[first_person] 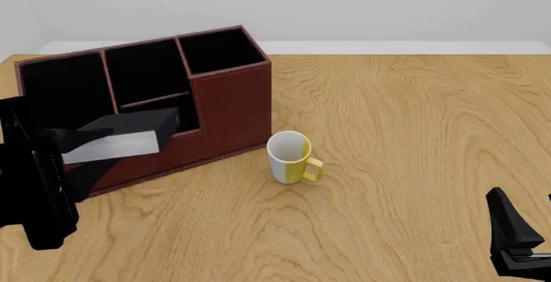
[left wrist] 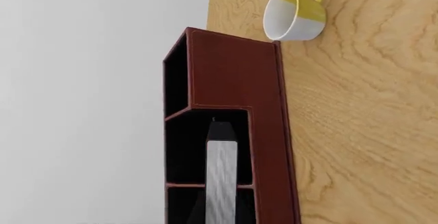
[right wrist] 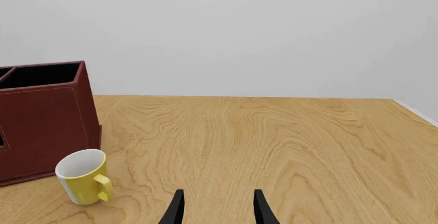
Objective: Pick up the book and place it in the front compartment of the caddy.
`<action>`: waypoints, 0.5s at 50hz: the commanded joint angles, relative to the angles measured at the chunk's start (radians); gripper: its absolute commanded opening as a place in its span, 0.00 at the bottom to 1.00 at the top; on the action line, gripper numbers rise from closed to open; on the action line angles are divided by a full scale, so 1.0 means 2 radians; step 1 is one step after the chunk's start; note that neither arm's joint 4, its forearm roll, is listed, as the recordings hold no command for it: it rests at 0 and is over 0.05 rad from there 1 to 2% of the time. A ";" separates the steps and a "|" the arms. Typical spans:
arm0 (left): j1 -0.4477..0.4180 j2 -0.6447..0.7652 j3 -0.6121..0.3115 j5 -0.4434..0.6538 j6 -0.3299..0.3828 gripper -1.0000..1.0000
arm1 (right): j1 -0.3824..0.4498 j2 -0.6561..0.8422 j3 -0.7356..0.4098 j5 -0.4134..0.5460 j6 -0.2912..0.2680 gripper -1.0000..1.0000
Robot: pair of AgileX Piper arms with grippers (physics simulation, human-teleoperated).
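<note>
Your left gripper (first_person: 82, 150) is clamped on the small thick black book with white page edges (first_person: 120, 137). The book hangs in the air, lying nearly flat, over the low front part of the big reddish-brown leather-look caddy with a black inside (first_person: 228, 111). It is not down in a compartment yet. In the left wrist view the book's (left wrist: 221, 178) white edge points into an open black slot of the caddy (left wrist: 233, 80), but the fingers themselves do not show there.

The caddy stands on the light wooden table (first_person: 413, 140), at about 10 o'clock from the middle of the table in the front view. Its tall slots are at the back and its low wall is at the front.

The white-and-yellow mug (first_person: 290, 157) stands upright just beside the caddy's right front corner, at about 4 o'clock from the caddy. Its handle points toward 4 o'clock.

Your right gripper (right wrist: 216, 208) is low over the table at about 5 o'clock, well apart from the mug. Its two black fingers (right wrist: 175, 208) are spread apart with nothing between them.
</note>
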 commanded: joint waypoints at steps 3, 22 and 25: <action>0.013 0.032 -0.018 -0.065 0.021 0.00 | 0.000 0.000 0.000 0.000 0.000 1.00; 0.031 0.086 -0.035 -0.120 0.022 0.00 | 0.000 0.000 0.000 0.000 0.000 1.00; 0.033 0.094 -0.037 -0.132 0.028 0.00 | 0.000 0.000 0.000 0.000 0.000 1.00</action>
